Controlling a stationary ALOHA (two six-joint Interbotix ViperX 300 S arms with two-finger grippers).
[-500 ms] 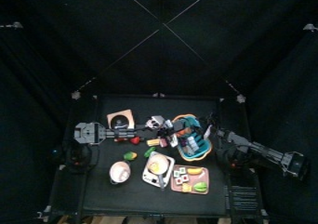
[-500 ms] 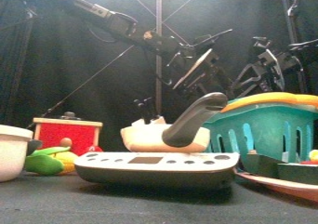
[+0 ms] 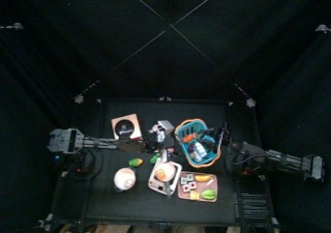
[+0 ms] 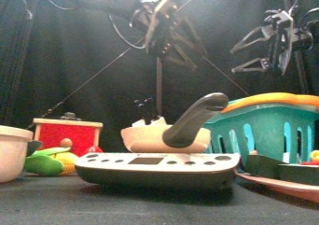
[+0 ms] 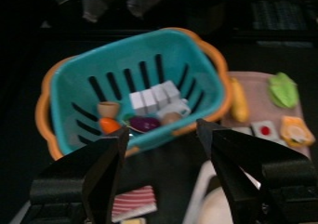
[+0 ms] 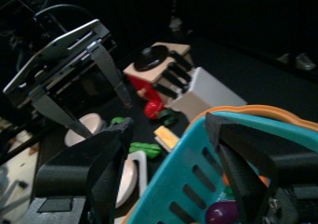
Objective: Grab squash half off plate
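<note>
The pink plate (image 3: 189, 189) lies at the table's front right, just in front of the teal basket (image 3: 198, 143). It carries several food pieces. A yellow-orange piece (image 3: 204, 192), also near the plate's rim in the left wrist view (image 5: 295, 130), may be the squash half; I cannot tell for sure. My left gripper (image 5: 168, 163) hangs open and empty high over the table, left of the basket (image 5: 125, 88), with the plate (image 5: 258, 105) beside it. My right gripper (image 6: 168, 163) is open and empty, raised over the basket's orange rim (image 6: 267, 116). In the front view both grippers hang high, left (image 4: 156, 19) and right (image 4: 268, 37).
A white toy stove carrying a pan with a grey handle (image 4: 156, 163) stands at the front middle, with a white bowl (image 4: 13, 149), green and yellow vegetables (image 4: 50, 161) and a red box (image 4: 69, 133) to its left. The red box (image 3: 126, 126), with a light wooden top, stands at the back left.
Both grippers have risen higher above the table in the front view. In the top view the left arm has drawn back towards the left.
</note>
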